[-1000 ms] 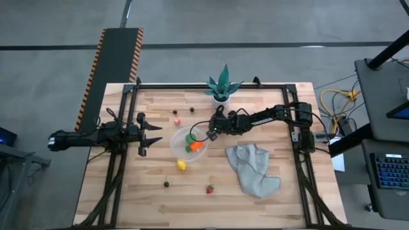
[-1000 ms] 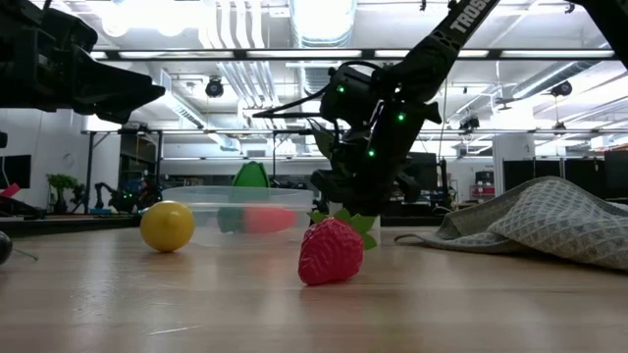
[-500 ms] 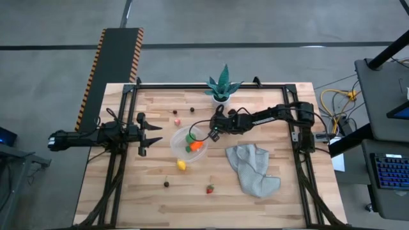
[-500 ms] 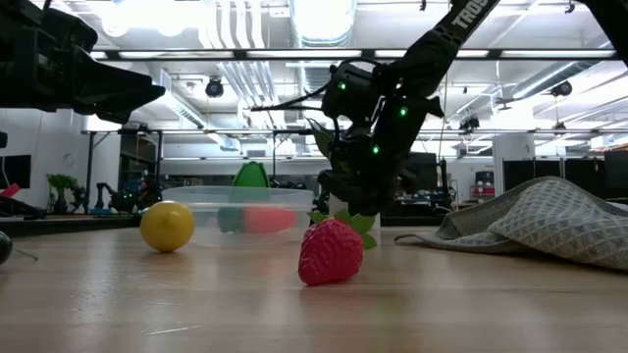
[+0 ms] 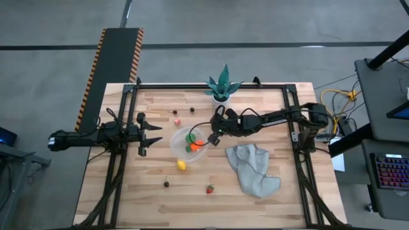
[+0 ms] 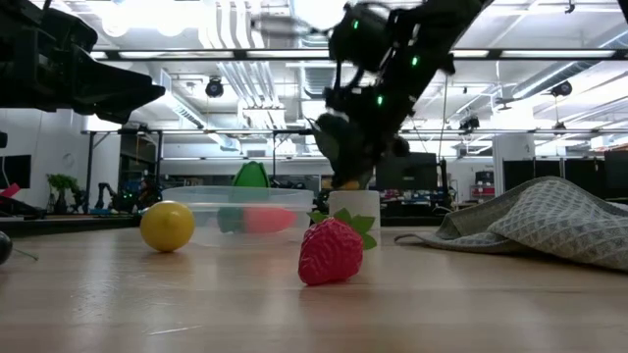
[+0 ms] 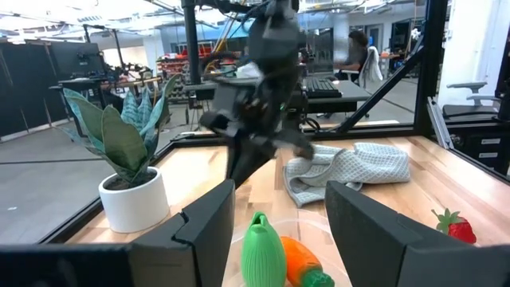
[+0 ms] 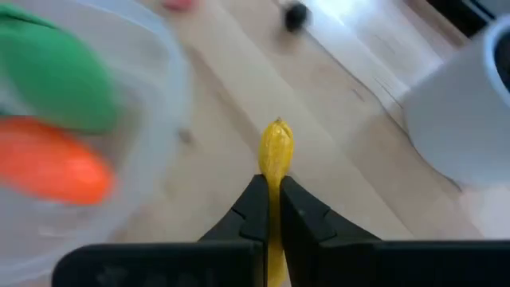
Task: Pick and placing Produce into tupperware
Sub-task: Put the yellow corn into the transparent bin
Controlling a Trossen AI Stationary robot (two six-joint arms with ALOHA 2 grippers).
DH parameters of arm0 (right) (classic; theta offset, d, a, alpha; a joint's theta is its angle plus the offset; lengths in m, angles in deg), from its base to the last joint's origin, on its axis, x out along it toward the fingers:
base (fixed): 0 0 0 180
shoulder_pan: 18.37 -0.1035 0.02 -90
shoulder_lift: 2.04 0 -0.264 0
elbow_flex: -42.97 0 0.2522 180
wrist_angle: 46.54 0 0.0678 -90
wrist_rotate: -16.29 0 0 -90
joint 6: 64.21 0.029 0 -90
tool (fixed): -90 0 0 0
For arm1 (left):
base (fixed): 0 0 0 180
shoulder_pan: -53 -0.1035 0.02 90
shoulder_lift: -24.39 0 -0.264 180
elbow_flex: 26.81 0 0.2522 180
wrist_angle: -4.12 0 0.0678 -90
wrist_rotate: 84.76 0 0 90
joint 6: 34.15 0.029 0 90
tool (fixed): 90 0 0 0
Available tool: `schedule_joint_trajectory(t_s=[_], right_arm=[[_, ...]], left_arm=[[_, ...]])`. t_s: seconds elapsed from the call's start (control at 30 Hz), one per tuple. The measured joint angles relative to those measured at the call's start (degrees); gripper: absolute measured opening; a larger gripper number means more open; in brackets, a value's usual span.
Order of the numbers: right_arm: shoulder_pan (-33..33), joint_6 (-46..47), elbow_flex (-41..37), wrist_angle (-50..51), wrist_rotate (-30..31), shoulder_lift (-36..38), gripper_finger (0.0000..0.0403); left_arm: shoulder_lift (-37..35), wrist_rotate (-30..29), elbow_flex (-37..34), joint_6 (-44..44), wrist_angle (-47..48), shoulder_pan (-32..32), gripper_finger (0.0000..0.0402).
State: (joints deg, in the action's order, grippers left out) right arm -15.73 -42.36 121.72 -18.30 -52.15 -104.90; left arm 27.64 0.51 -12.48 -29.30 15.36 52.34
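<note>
Right wrist view: right gripper [image 8: 269,191] is pinching a little yellow produce piece [image 8: 276,149] tight, hovering at the tupperware's [image 5: 181,150] 3 o'clock rim. Left gripper [image 5: 152,134] is waiting half-open and empty at 9 o'clock, holding nothing.

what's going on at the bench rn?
The right gripper is shut on a small yellow piece of produce, held well above the table beside the tupperware. A green piece and an orange piece already lie in that container. A yellow lemon, a strawberry and a few small dark pieces are loose on the table. The left gripper waits open at the table's left side, empty.
</note>
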Motion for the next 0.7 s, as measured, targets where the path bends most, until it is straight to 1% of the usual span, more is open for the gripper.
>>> schedule_joint_trajectory(t_s=[0.1,0.23,0.3,0.43,0.57,0.7], right_arm=[[-1.5,-2.6,0.9,-0.3,-2.1,2.8,0.001],[-3.8,-6.8,2.6,-0.6,-3.1,5.1,0.001],[-4.9,-9.3,3.4,-2.4,-5.4,5.2,0.001],[-6.1,-13.6,3.9,-6.0,-11.9,3.9,0.001],[-6.6,-17.0,3.9,-6.7,-13.6,2.3,0.001],[-6.8,-19.6,3.9,-7.4,-16.8,0.0,0.001]], left_arm=[[0.0,0.0,0.0,0.0,0.0,0.0,0.0183],[0.0,0.0,0.0,0.0,0.0,0.0,0.0183],[0.0,0.0,0.0,0.0,0.0,0.0,0.0183],[0.0,0.0,0.0,0.0,0.0,0.0,0.0183],[0.0,0.0,0.0,0.0,0.0,0.0,0.0183],[0.0,0.0,0.0,0.0,0.0,0.0,0.0183]])
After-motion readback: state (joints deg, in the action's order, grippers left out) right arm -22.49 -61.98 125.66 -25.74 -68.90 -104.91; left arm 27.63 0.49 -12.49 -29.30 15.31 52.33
